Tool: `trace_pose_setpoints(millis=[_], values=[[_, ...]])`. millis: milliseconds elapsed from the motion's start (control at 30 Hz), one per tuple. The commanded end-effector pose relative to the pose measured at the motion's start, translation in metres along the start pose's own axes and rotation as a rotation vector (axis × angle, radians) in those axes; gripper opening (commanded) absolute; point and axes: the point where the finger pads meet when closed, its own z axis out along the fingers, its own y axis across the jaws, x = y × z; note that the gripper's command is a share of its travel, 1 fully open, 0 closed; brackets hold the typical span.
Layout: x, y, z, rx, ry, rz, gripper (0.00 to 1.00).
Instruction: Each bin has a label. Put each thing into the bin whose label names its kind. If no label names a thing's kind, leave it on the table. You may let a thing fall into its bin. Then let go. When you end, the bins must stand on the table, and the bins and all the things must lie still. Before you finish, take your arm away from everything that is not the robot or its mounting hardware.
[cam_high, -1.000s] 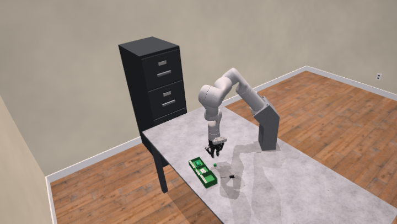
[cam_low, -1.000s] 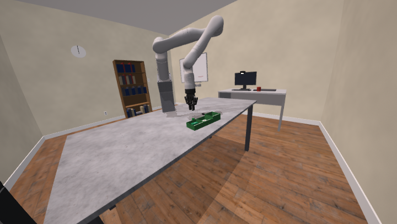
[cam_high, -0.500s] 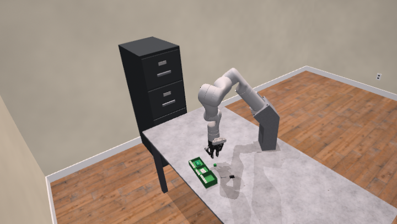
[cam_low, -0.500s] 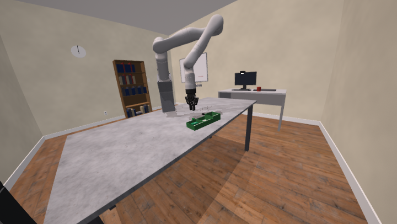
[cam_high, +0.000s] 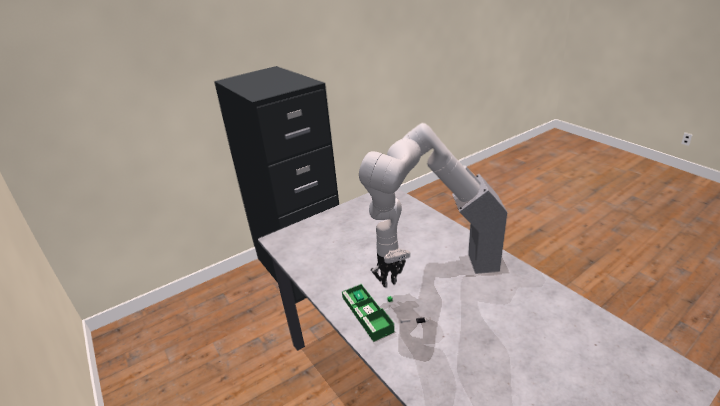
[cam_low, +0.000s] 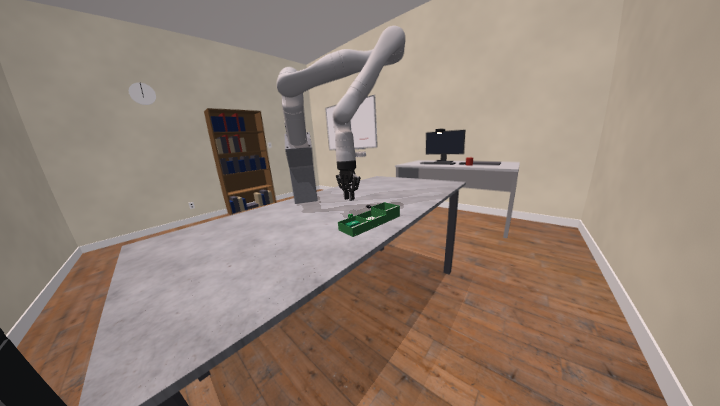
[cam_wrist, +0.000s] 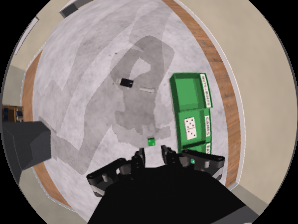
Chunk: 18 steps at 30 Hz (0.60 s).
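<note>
Three green labelled bins (cam_high: 368, 315) stand in a row near the table's edge; they also show in the wrist view (cam_wrist: 192, 119) and in the exterior view (cam_low: 369, 217). The far bin holds a green thing, the middle bin a white thing with marks, and the near bin looks empty. A small green cube (cam_high: 389, 299) lies on the table beside the bins, also in the wrist view (cam_wrist: 150, 140). A small black thing (cam_high: 419, 319) lies further in on the table, also in the wrist view (cam_wrist: 127, 82). My gripper (cam_high: 387, 279) hangs above the table near the cube, fingers partly apart with nothing between them.
A black filing cabinet (cam_high: 279, 151) stands behind the table's far corner. The arm's grey base (cam_high: 486, 232) stands on the table. The table edge runs just beyond the bins. A thin pale thing (cam_high: 408, 320) lies beside the black one.
</note>
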Motion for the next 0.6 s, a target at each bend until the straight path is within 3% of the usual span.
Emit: trace_pose_setpoints(millis=[0, 433, 567], values=[[0.0, 0.0, 0.0, -0.001, 0.0, 0.0, 0.31], [0.0, 0.0, 0.0, -0.001, 0.001, 0.0, 0.31], [-0.001, 0.0, 0.016, -0.001, 0.0, 0.0, 0.31]])
